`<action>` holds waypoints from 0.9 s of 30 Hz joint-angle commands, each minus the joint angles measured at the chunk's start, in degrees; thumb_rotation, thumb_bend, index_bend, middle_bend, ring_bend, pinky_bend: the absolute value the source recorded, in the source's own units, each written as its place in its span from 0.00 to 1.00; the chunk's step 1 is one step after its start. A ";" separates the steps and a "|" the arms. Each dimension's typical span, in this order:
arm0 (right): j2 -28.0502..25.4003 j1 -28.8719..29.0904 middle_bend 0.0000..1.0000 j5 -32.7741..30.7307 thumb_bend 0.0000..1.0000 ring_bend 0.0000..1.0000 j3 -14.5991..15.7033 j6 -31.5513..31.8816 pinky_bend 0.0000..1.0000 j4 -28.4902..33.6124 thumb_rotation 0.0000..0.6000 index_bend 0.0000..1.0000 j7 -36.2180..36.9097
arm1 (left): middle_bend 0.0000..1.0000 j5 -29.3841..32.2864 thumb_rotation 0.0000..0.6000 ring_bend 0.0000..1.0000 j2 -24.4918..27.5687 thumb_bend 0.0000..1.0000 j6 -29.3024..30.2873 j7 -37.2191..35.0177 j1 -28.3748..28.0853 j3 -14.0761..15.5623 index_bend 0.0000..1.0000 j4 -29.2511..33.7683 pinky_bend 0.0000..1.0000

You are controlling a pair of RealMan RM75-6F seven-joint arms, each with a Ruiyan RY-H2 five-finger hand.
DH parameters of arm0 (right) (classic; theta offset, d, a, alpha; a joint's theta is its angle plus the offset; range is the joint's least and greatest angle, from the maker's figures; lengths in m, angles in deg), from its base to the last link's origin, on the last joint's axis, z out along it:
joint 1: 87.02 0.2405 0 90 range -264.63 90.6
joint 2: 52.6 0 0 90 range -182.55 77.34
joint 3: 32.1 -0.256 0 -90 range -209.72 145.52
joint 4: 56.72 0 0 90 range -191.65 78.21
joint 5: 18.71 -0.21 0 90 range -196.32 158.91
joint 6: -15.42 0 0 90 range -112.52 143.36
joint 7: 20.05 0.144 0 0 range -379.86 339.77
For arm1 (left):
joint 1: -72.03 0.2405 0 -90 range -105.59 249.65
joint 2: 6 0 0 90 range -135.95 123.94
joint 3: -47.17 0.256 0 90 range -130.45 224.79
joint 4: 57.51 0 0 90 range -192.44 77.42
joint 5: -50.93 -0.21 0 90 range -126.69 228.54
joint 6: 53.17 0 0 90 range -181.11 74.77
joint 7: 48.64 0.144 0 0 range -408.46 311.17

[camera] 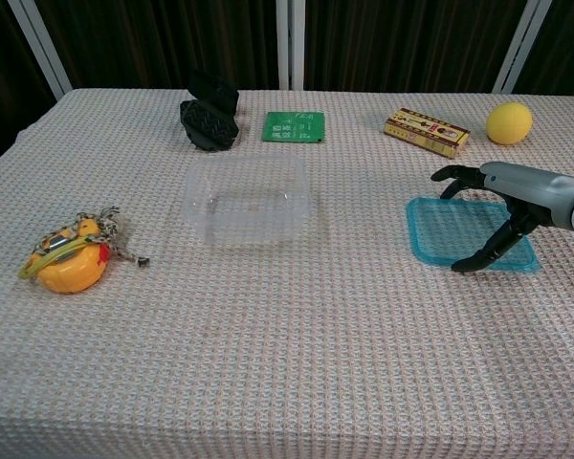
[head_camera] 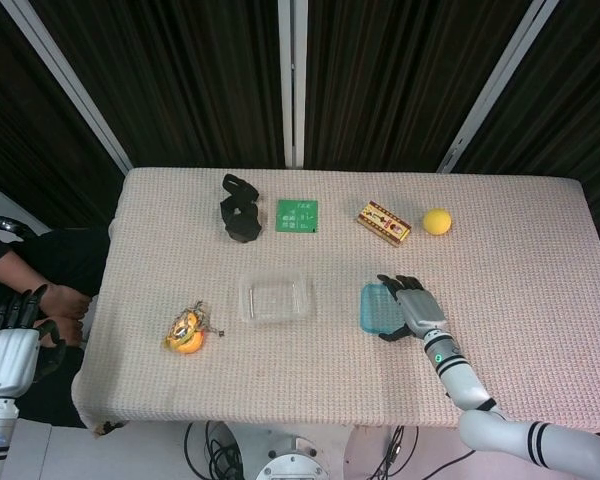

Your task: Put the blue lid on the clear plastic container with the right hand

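Observation:
The blue lid point(head_camera: 376, 308) point(camera: 447, 231) lies flat on the table, right of centre. My right hand point(head_camera: 411, 306) point(camera: 495, 205) hovers over its right half, fingers spread: the thumb reaches down by the lid's near edge and the fingers arch over its far edge. It holds nothing, and I cannot tell if it touches the lid. The clear plastic container point(head_camera: 274, 298) point(camera: 247, 199) stands upright and uncovered to the left of the lid, with a gap between them. My left hand point(head_camera: 8, 348) hangs off the table's left side, fingers apart, holding nothing.
Along the far side lie a black object point(head_camera: 240, 212) point(camera: 209, 117), a green card point(head_camera: 297, 215) point(camera: 294, 126), a small box point(head_camera: 383, 223) point(camera: 426, 131) and a yellow ball point(head_camera: 437, 221) point(camera: 509, 122). A yellow toy point(head_camera: 187, 331) point(camera: 69, 260) sits front left.

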 commanded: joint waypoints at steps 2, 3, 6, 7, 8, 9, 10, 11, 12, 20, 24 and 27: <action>0.47 0.15 0.25 0.49 0.04 0.00 0.23 0.10 0.00 -1.10 1.00 0.00 0.65 | 0.02 0.09 1.00 0.00 0.03 0.00 -0.13 0.01 -0.09 -0.05 0.08 0.08 0.00; 0.54 0.15 0.29 0.80 0.06 0.00 0.25 0.17 0.00 -1.44 1.00 0.00 1.01 | 0.02 0.12 1.00 0.00 0.04 0.00 -0.23 0.01 -0.15 -0.05 0.08 0.11 0.00; 0.05 -0.12 0.34 2.67 0.10 0.00 0.17 0.95 0.00 -1.43 1.00 0.04 2.32 | 0.02 0.14 1.00 0.00 0.14 0.00 -0.45 0.01 -0.28 -0.04 0.08 0.26 0.00; -0.30 -0.28 0.35 3.57 0.11 0.00 0.12 1.40 0.00 -1.18 1.00 0.06 2.79 | 0.02 0.12 1.00 0.00 0.19 0.00 -0.48 0.02 -0.30 -0.02 0.08 0.33 0.00; -0.90 -0.50 0.36 4.92 0.12 0.00 0.12 2.09 0.00 -0.75 1.00 0.08 3.32 | 0.02 0.12 1.00 0.00 0.25 0.00 -0.48 0.05 -0.30 -0.01 0.08 0.39 0.00; -1.50 -0.66 0.37 5.85 0.12 0.00 0.14 2.55 0.00 -0.26 1.00 0.09 3.62 | 0.02 0.12 1.00 0.00 0.31 0.00 -0.44 0.09 -0.30 -0.02 0.08 0.46 0.00; -2.23 -0.80 0.38 6.72 0.12 0.00 0.14 2.98 0.00 0.40 1.00 0.10 3.85 | 0.02 0.12 1.00 0.00 0.34 0.00 -0.40 0.12 -0.30 -0.04 0.08 0.52 0.00; -3.40 -0.93 0.39 7.77 0.13 0.00 0.09 3.44 0.00 1.57 1.00 0.11 4.12 | 0.02 0.14 1.00 0.00 0.38 0.00 -0.37 0.14 -0.28 -0.05 0.08 0.61 0.00; -4.40 -0.99 0.39 8.38 0.12 0.00 -0.03 3.69 0.00 2.67 1.00 0.11 4.33 | 0.02 0.14 1.00 0.00 0.43 0.00 -0.36 0.18 -0.28 -0.03 0.08 0.67 0.00; -11.65 3.59 0.39 7.61 0.12 0.00 -4.59 2.00 0.00 14.46 1.00 0.12 0.99 | 0.02 -0.16 1.00 0.00 0.55 0.00 -0.18 0.26 -0.47 -0.12 0.08 0.92 0.00; -9.64 9.76 0.39 -1.02 0.12 0.00 -6.96 1.39 0.00 18.22 1.00 0.12 -6.75 | 0.02 -0.58 1.00 0.00 0.09 0.00 -0.14 -0.14 -0.58 0.02 0.08 0.52 0.00; -5.52 14.73 0.39 -8.28 0.12 0.00 -8.17 2.80 0.00 18.71 1.00 0.12 -12.01 | 0.02 -0.80 1.00 0.00 -0.13 0.00 0.17 -0.24 -0.50 0.08 0.08 -0.08 0.00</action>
